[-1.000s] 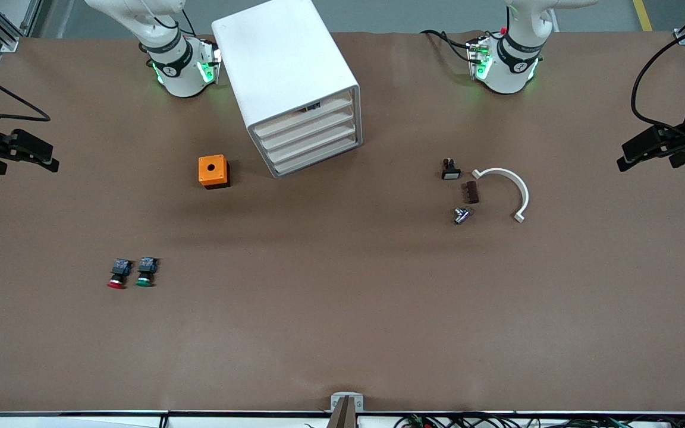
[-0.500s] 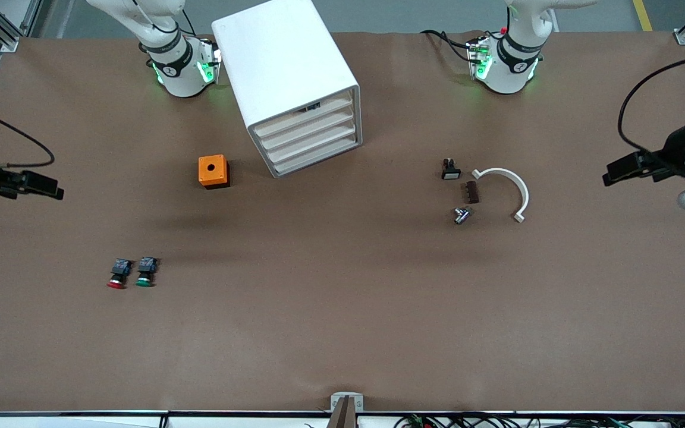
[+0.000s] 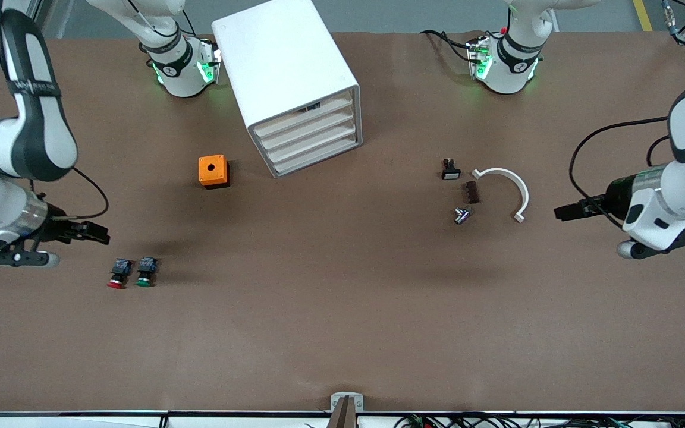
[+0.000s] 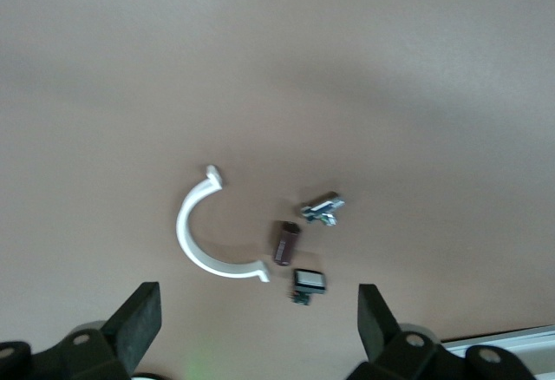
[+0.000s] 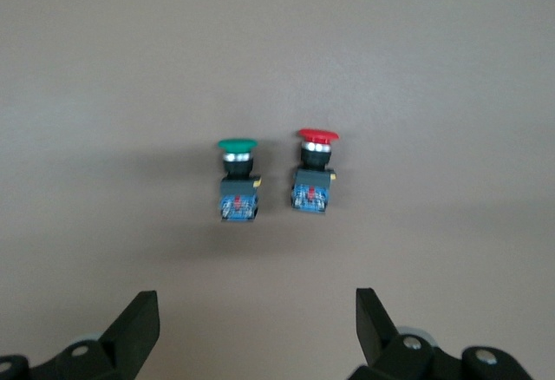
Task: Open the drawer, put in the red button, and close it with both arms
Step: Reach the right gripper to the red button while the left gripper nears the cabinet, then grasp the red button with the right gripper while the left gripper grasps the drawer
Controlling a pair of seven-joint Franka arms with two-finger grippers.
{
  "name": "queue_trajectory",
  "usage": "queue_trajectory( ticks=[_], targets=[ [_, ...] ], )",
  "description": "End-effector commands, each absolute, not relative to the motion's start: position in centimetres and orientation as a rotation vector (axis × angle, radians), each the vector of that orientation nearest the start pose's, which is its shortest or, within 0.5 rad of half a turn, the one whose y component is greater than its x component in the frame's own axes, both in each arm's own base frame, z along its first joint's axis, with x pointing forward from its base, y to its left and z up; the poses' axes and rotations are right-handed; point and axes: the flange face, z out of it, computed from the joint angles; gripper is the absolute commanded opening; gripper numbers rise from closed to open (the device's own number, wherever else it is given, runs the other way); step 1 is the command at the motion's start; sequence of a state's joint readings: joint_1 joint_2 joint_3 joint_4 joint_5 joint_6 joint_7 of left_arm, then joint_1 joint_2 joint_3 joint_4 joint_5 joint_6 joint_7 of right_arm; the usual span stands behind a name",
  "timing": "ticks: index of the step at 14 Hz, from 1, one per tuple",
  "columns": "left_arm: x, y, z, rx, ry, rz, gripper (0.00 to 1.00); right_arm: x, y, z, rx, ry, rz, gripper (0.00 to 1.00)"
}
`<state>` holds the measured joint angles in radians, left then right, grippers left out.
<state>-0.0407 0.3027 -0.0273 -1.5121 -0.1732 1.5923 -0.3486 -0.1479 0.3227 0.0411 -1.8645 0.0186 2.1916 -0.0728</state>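
The white cabinet point(image 3: 286, 71) stands between the arm bases with four shut drawers; the second-highest drawer point(image 3: 308, 129) has a plain pale front. The red button point(image 3: 117, 274) lies on the table beside the green button point(image 3: 145, 273), toward the right arm's end; both show in the right wrist view, the red button point(image 5: 314, 172) and the green button point(image 5: 238, 180). My right gripper point(image 3: 100, 233) is open and empty, in the air close to the buttons. My left gripper point(image 3: 563, 212) is open and empty, in the air near the left arm's end, beside the white curved clip point(image 3: 509, 189).
An orange box point(image 3: 213, 172) with a round hole sits beside the cabinet. Near the clip lie a small black-and-white part point(image 3: 451, 170), a brown block point(image 3: 471, 192) and a silver part point(image 3: 461, 215); they show in the left wrist view with the clip point(image 4: 204, 237).
Both arms have swung in from the table's ends toward the front camera. My right gripper has come close to the buttons; my left gripper has come close to the clip.
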Motion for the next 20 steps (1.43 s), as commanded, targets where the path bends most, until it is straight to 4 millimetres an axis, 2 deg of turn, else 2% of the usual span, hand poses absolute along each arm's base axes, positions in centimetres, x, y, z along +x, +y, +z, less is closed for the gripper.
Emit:
queue_trajectory(
  ticks=[1,3,4,6,8,10,13,16,20],
  targets=[
    [62.5,-10.1,47.4,-3.181,-0.647,0.466,1.0,63.6,-8.2,28.6,-3.104,0.085,-0.024,1.0],
    [62.0,-13.5,45.6,-3.11,-0.738,0.543,1.0,63.9,-9.2,24.3,-3.103,0.09,-0.034,1.0],
    [61.7,-15.1,44.9,-3.089,-0.75,0.582,1.0,63.9,-9.2,22.8,-3.102,0.091,-0.039,1.0],
    [61.3,-17.6,42.9,-3.04,-0.931,0.73,1.0,63.9,-9.9,20.3,-3.101,0.111,-0.047,1.0],
    [61.1,-20.1,41.0,-2.931,-1.16,0.865,1.0,63.8,-10.4,19.6,-3.1,0.124,-0.042,1.0],
    [61.7,-21.5,39.6,-2.802,-1.372,0.956,1.0,63.6,-11.3,19.3,-3.103,0.14,-0.04,1.0],
    [61.2,-23.5,37.0,-2.511,-1.624,1.048,1.0,63.5,-12.2,18.9,-3.104,0.141,-0.05,1.0],
    [59.6,-26.2,33.2,-2.156,-1.764,1.131,1.0,63.4,-12.1,18.8,-3.098,0.151,-0.049,1.0],
    [57.0,-30.1,28.6,-1.801,-1.79,1.291,1.0,63.4,-11.5,18.2,-3.091,0.171,-0.035,1.0]
  ],
)
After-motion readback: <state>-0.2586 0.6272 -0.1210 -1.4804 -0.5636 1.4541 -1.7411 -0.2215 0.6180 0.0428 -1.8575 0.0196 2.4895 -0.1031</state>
